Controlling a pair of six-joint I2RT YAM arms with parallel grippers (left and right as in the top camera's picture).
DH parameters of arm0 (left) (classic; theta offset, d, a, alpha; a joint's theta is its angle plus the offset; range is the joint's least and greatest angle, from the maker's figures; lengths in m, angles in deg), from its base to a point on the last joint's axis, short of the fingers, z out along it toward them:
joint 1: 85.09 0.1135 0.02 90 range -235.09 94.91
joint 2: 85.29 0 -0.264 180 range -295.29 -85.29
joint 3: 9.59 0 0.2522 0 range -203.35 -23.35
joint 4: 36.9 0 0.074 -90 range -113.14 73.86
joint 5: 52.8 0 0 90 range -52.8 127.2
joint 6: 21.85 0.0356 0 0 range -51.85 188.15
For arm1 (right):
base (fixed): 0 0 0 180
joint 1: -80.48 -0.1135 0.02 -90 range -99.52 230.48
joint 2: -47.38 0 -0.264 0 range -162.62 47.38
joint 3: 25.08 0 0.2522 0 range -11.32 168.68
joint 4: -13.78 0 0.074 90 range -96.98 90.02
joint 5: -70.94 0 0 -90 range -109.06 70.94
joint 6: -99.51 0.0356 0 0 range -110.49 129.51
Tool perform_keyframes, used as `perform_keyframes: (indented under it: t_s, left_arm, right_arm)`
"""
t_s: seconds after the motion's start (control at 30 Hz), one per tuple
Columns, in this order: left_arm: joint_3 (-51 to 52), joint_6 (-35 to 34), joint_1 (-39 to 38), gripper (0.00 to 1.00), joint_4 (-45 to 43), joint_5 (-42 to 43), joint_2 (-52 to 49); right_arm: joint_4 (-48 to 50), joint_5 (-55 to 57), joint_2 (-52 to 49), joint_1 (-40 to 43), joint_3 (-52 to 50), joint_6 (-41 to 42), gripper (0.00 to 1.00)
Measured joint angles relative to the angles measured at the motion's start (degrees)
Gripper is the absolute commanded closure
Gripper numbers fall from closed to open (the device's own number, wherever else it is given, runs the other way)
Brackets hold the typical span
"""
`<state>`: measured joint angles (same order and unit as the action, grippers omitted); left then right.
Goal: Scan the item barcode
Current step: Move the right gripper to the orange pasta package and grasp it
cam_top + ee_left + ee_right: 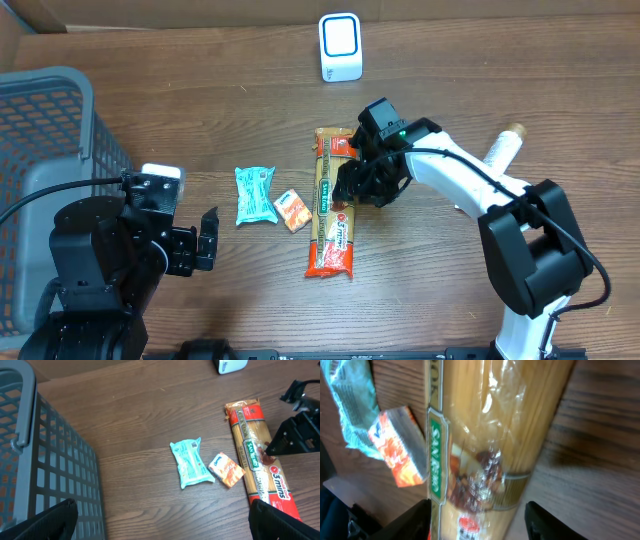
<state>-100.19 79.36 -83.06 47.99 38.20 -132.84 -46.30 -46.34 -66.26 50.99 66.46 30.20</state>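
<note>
A long spaghetti pack (330, 215) lies lengthwise mid-table, also seen in the left wrist view (257, 460). My right gripper (365, 185) is down over its middle. In the right wrist view the pack (485, 435) fills the space between the fingers. The right gripper (477, 520) straddles it, with one finger against the pack's edge and a gap at the other. No barcode shows. The white scanner (340, 47) stands at the far edge. My left gripper (205, 240) hovers open over bare wood (162, 520), left of the items.
A teal packet (255, 194) and a small orange box (292, 210) lie just left of the pack. A grey basket (40, 130) fills the left side. A pale bottle-like object (505, 145) lies behind the right arm.
</note>
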Motion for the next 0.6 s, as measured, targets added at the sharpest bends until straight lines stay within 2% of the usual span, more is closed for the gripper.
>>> perform_keyframes:
  t_s: [0.13, 0.23, 0.3, 0.33, 0.37, 0.4, 0.47, 0.6]
  left_arm:
    - [0.0, 0.0, 0.0, 0.0, 0.0, 0.0, 0.0]
    - [0.0, 0.0, 0.0, 0.0, 0.0, 0.0, 0.0]
    - [0.0, 0.0, 0.0, 0.0, 0.02, 0.0, 0.0]
    - [0.0, -0.02, 0.0, 0.0, 0.02, 0.0, 0.0]
    - [0.0, -0.02, 0.0, 0.0, 0.0, 0.0, 0.0]
    - [0.0, 0.0, 0.0, 0.0, 0.02, 0.0, 0.0]
    - [0.0, 0.0, 0.0, 0.0, 0.0, 0.0, 0.0]
    - [0.0, -0.02, 0.0, 0.0, 0.02, 0.0, 0.0]
  right_arm:
    - [3.91, -0.94, -1.18, 0.0, -2.67, 1.6, 0.4]
    - [7.34, -1.46, -1.73, 0.0, -4.72, 3.26, 0.44]
    - [9.81, -2.25, -1.7, 0.15, -5.55, 5.18, 0.53]
    - [10.75, -2.38, -1.7, 0.15, -5.9, 6.16, 0.63]
    - [11.23, -2.49, -1.7, 0.17, -6.23, 6.84, 0.77]
    - [11.54, -2.62, -1.7, 0.22, -6.38, 7.43, 0.85]
    - [11.96, -3.58, -1.57, 0.42, -6.54, 8.24, 0.91]
    - [12.39, -4.68, -1.38, 0.5, -6.54, 8.87, 0.96]
